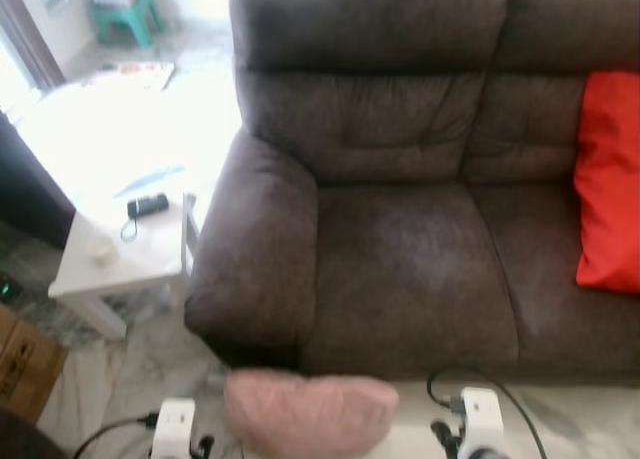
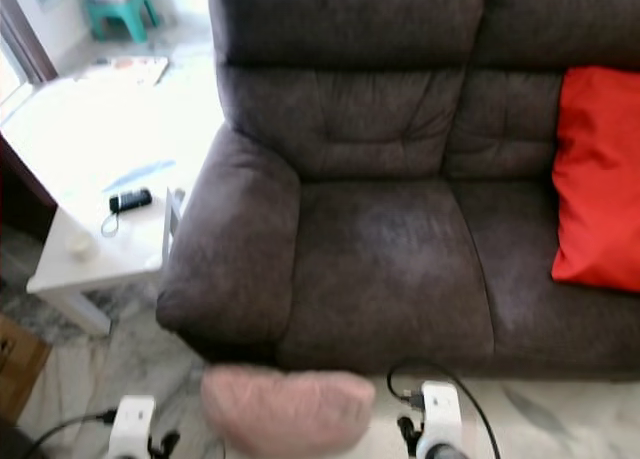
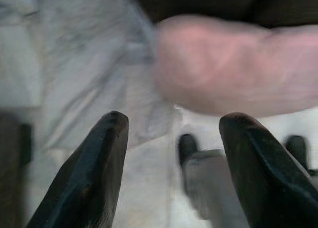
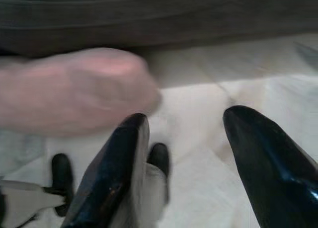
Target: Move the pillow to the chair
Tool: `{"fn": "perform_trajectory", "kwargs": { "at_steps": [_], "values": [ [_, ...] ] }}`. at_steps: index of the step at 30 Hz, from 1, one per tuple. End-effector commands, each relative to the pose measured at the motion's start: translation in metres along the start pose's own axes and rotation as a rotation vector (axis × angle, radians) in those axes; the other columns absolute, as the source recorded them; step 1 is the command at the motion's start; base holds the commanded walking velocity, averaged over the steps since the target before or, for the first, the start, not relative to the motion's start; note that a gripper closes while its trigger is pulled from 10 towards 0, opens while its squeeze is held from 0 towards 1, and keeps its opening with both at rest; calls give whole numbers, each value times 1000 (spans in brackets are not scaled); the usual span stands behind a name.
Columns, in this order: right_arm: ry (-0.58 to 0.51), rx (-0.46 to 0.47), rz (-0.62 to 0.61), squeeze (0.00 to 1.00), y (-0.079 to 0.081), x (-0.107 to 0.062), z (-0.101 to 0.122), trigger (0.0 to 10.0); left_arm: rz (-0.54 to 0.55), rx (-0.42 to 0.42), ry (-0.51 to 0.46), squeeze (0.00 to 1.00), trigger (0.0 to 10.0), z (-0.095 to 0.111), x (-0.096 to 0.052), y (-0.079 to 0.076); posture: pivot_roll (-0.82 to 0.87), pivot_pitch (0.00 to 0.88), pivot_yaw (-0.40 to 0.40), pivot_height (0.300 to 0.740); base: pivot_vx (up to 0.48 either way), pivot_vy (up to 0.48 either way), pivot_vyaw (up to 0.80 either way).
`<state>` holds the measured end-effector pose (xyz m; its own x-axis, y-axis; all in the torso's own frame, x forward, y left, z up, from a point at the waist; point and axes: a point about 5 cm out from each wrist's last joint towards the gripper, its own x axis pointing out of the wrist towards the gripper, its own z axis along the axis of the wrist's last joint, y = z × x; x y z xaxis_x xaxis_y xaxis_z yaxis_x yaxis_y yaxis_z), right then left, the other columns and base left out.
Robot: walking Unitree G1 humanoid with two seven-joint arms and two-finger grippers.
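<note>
The pink pillow (image 1: 310, 411) sits low at the near edge of the scene, in front of the sofa's front edge and above the pale marble floor (image 1: 140, 374). It lies between the robot's two wrists, roughly level, with its long side running left to right. Whether anything holds it up cannot be told from the head views.

The left claw (image 3: 171, 138) points toward the pillow from the left. In the left wrist view its two black fingers (image 3: 94, 173) stand wide apart, with the pillow (image 3: 233, 64) beyond the tips and not between them. The right claw (image 4: 198, 133) faces in from the right. In the right wrist view its fingers (image 4: 117, 173) are also spread wide, and the pillow (image 4: 74, 91) lies past the tips, off toward the one finger. Both arms are bent in low before the body, with the white wrist housings (image 1: 176, 427) and (image 1: 482, 419) showing on either side of the pillow.

Behind the pillow stands a dark brown sofa (image 1: 400, 259), its left armrest (image 1: 255, 254) nearest the pillow. A red cushion (image 1: 608, 179) leans against the backrest at the right end of the seat. To the left of the sofa, a white side tabletop (image 1: 130, 249) carries a small black device (image 1: 147, 205) with a cord. Far left, a teal stool (image 1: 125, 9) stands on the floor. A cardboard box (image 1: 25, 364) sits at the near left.
</note>
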<state>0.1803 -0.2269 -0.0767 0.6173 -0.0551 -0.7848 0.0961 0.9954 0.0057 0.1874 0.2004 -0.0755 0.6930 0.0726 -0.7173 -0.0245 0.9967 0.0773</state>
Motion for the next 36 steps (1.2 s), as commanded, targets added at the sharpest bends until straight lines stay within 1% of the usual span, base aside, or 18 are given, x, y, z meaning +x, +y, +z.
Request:
{"fn": "perform_trajectory", "kwargs": {
  "at_steps": [1,10,12,16,17,20,21,22,24,25,27,28,30,32,33,34,35,36],
  "values": [
    [19,15,6,0,2,-1,-6,10000,14,0,28,0,10000,-8,-3,5,87,108,-32,740,0,0,-788],
    [-9,14,10,0,-1,1,5,10000,49,-14,17,0,10000,-9,-4,8,80,101,-34,740,0,0,0],
    [-18,15,16,0,0,1,7,10000,75,-20,-2,0,10000,-5,-3,13,75,103,-31,740,0,0,0],
    [-41,24,28,0,3,2,10,10000,115,-69,-68,0,10000,7,-1,19,71,104,-28,740,0,0,0],
    [-60,26,44,0,10,3,11,10000,141,-73,-125,0,10000,18,0,23,74,110,-22,740,0,0,0],
    [-99,15,51,0,16,4,17,10000,174,-73,-203,0,10000,31,0,28,76,113,-21,740,0,0,0],
    [-125,15,56,0,17,4,21,10000,186,-68,-237,0,10000,37,0,30,76,113,-21,740,0,0,0],
    [-177,24,70,0,20,5,32,10000,195,-69,-309,0,10000,49,-1,32,76,113,-21,740,0,0,0],
    [-202,30,77,0,21,5,37,10000,200,-70,-347,0,10000,54,-2,33,78,116,-20,740,0,0,0],
    [-261,24,90,0,23,6,50,10000,202,-41,-422,0,10000,65,-4,33,78,116,-20,740,0,0,0],
    [-326,18,105,0,26,5,64,10000,202,-14,-523,0,10000,79,-8,33,78,124,-19,740,0,0,0],
    [-404,19,128,0,29,4,80,10000,200,7,-627,0,10000,92,-15,31,79,127,-19,740,0,0,0],
    [-480,17,138,0,29,2,94,10000,213,17,-713,0,10000,103,-22,30,79,126,-20,740,0,0,0],
    [-552,-2,127,0,28,-1,106,10000,221,12,-760,0,10000,108,-27,30,79,128,-21,740,0,0,0],
    [-599,4,131,0,28,-4,114,10000,222,21,-784,0,10000,109,-31,29,80,126,-25,740,0,0,0],
    [-692,11,150,0,30,-9,129,10000,219,44,-832,0,10000,113,-37,26,79,124,-26,740,0,0,0],
    [-754,6,167,0,32,-14,139,10000,214,58,-866,0,10000,115,-43,24,77,125,-26,740,0,0,0],
    [-781,0,173,0,34,-16,143,10000,220,54,-876,0,10000,116,-44,23,77,125,-26,740,0,0,0]
  ]
}}
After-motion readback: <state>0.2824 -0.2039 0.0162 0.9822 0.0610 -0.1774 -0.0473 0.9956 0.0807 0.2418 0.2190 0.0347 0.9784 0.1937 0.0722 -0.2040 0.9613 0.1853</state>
